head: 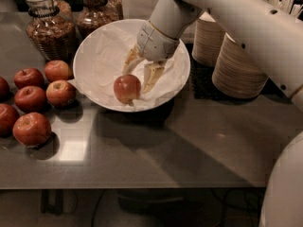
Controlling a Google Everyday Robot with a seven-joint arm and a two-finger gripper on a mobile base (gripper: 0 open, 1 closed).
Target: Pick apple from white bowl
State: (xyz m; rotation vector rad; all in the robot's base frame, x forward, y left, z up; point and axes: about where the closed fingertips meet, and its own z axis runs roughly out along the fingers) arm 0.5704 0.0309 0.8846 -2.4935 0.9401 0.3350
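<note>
The apple (pixel 127 88), pale red-orange, lies on the crumpled paper in the front part of the white bowl (pixel 90 86). My gripper (pixel 136 81) reaches down into the bowl from the upper right. It is open, its two tan fingers (pixel 152 74) spread just behind and to the right of the apple. The right fingertip sits close against the apple's right side. The apple rests on the paper.
Several darker red apples (pixel 31 128) lie on the grey table (pixel 189 145) left of the bowl. Two glass jars (pixel 49 27) stand behind them. Stacks of beige paper bowls (pixel 241 67) sit right of the bowl, under my arm.
</note>
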